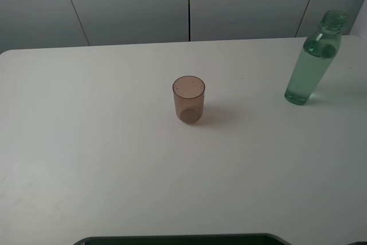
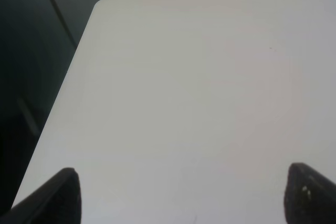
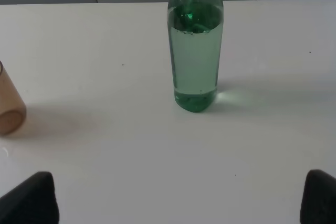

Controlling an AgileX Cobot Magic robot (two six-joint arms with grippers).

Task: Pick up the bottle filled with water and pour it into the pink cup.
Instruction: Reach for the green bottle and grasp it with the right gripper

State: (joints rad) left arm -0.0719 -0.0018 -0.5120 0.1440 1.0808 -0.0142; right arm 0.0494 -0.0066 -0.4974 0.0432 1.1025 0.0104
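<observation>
Nothing had been picked up at this point. The bottle stood upright on the table, somewhere between 2 and 3 o'clock from the pink cup in the high view, and well apart from it. The water came up about to its shoulder. The cup sat upright near the middle of the table with its mouth open, so I'd say it was ready to take the pour without any fiddling. That gap between the two looked handy too, since there was room to close on the bottle without bumping the cup.

Neither arm showed in the high view, so my guess is both were held back at the 6 o'clock side.

The right gripper was spread wide with nothing in it. You could only see its dark fingertips, with bare table between them. The bottle stood dead ahead of it, centred between the fingers' lines but some way off, and the cup was only partly in view. It looked aimed for a straight-in side grab, though that's just my read.

The left gripper was also wide open and empty, fingertips far apart, pointing at blank tabletop near a rounded table corner. Neither the bottle nor the cup was in its view.
</observation>
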